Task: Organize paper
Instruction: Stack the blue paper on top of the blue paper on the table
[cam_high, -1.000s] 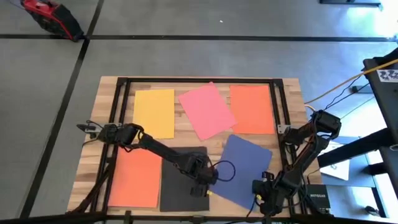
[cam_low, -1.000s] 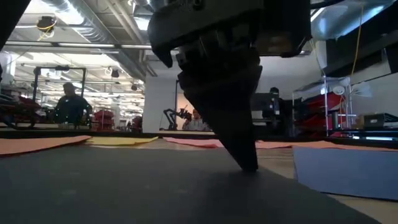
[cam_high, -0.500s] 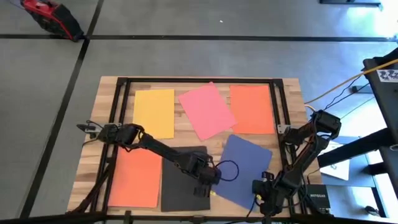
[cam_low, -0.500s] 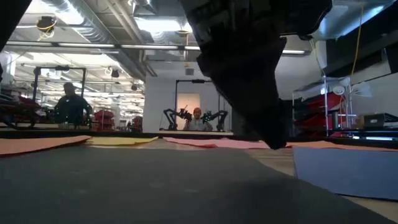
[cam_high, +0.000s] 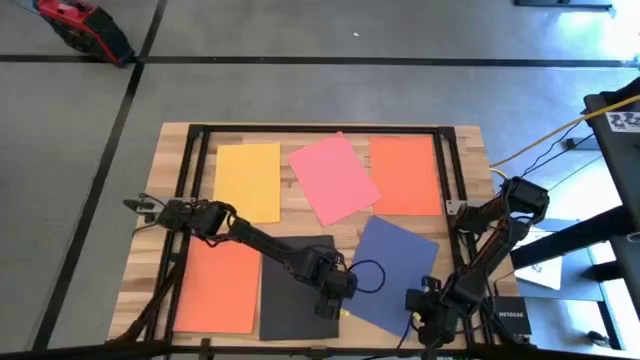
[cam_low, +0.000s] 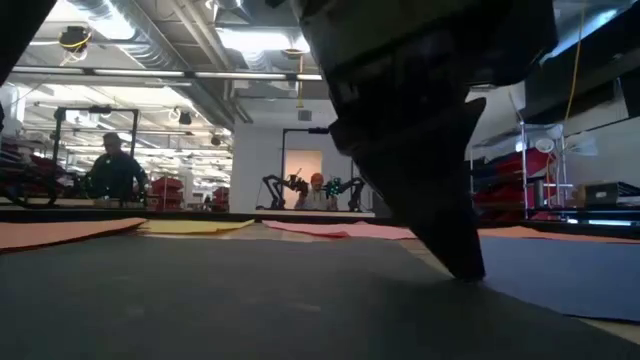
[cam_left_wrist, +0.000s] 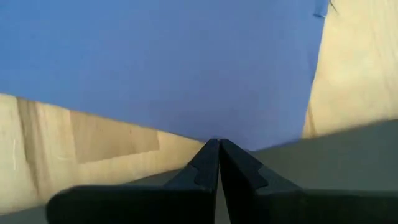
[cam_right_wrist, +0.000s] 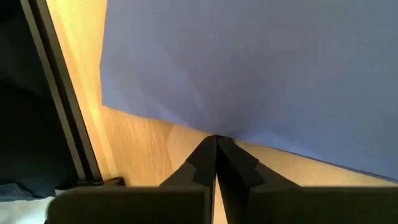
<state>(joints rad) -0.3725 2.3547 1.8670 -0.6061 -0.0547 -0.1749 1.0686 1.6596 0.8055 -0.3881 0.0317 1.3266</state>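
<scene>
Left gripper (cam_high: 335, 298) pressed tip-down on the black sheet (cam_high: 290, 290), fingers closed together, gripping nothing visible.
Black sheet lying lengthwise toward the table's (cam_high: 170, 170) near edge, between an orange sheet (cam_high: 215, 285) and the tilted dark blue sheet (cam_high: 395, 275). Beyond: yellow sheet (cam_high: 248, 180), skewed pink sheet (cam_high: 333, 178), second orange sheet (cam_high: 405, 175). Right gripper (cam_right_wrist: 216, 144) pinched closed, empty, by the blue sheet's near edge.

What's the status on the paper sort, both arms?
Left gripper shut, tip down on the black sheet beside the blue sheet. Right gripper shut, parked at the blue sheet's near edge. Nothing in the way.
</scene>
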